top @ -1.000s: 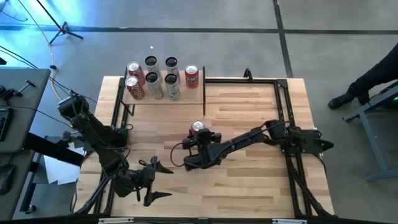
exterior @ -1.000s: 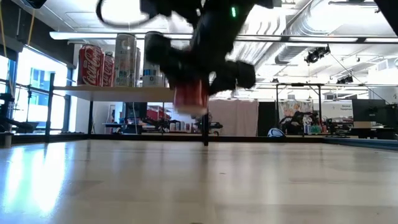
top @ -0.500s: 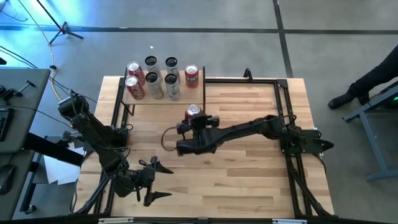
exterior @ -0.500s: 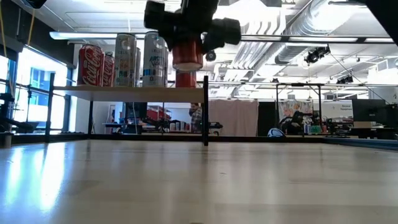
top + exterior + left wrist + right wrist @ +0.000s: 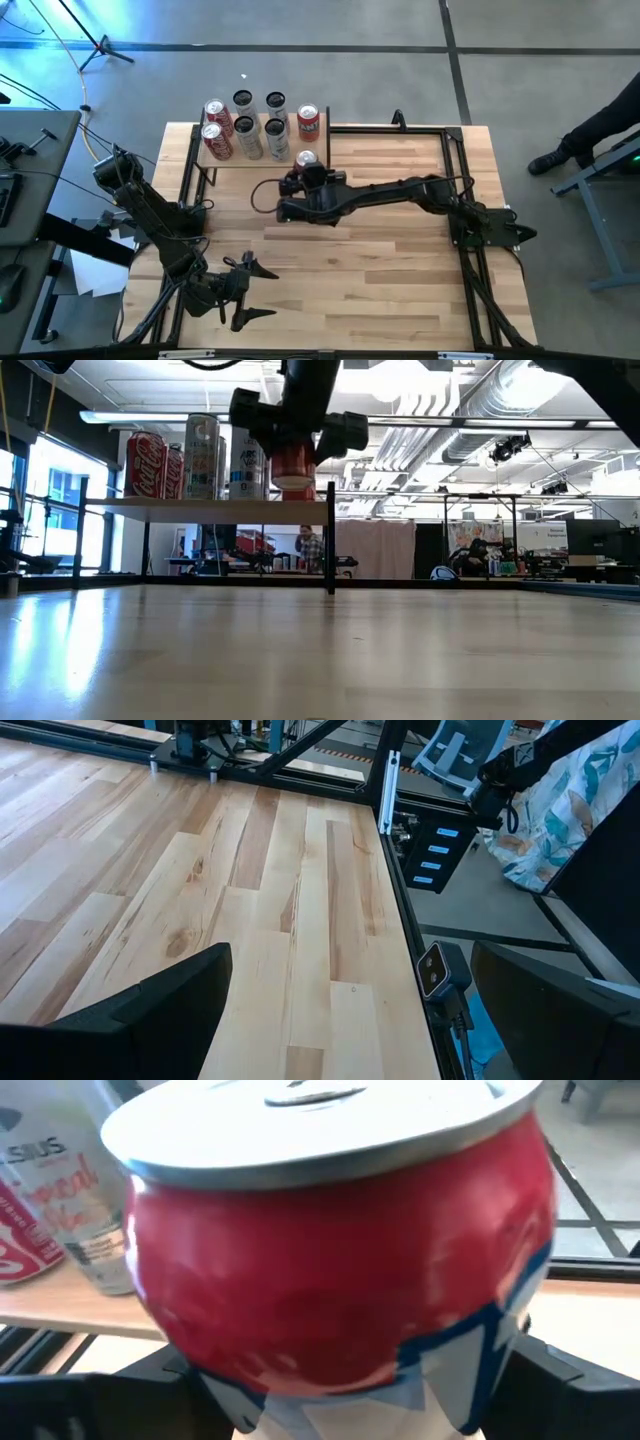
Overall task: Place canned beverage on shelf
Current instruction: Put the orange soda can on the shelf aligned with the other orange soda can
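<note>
At shelf (image 5: 262,157) edge — right gripper (image 5: 303,178) clamps red can (image 5: 306,160).

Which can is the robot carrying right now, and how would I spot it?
Find the shelf at the table's far left corner. At its front right edge, the right gripper grips a red can. Unlike the seven cans on the shelf, it hangs in the air.
</note>
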{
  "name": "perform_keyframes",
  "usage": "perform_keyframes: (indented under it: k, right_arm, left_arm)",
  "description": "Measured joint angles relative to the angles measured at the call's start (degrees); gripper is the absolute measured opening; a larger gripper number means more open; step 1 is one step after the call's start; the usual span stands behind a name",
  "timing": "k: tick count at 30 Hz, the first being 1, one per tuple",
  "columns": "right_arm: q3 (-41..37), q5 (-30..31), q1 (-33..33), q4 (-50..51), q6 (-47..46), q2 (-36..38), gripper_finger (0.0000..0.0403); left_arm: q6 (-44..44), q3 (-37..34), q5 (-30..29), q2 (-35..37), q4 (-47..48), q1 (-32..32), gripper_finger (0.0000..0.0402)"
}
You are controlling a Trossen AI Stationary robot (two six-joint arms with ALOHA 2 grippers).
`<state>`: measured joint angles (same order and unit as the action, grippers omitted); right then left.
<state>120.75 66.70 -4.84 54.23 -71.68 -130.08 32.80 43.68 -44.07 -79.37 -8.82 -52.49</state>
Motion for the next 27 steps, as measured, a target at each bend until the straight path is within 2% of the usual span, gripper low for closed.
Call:
perform_keyframes:
  k: [4, 21, 27]
  right_arm:
    - [0.0, -1.2, 1.3, -1.9, 3.0, 0.0, 0.0286]
    - [0.0, -4.6, 5.9, -3.7, 4.0, 0.0, 0.0286]
    - [0.0, -7.2, 7.6, -8.5, 9.0, 0.0, 0.0286]
  left_arm:
    - [0.0, 0.0, 0.0, 0.0, 0.0, 0.0, 0.0388]
    - [0.0, 0.0, 0.0, 0.0, 0.0, 0.0, 0.0388]
    - [0.0, 0.0, -1.5, 0.0, 0.0, 0.0, 0.0388]
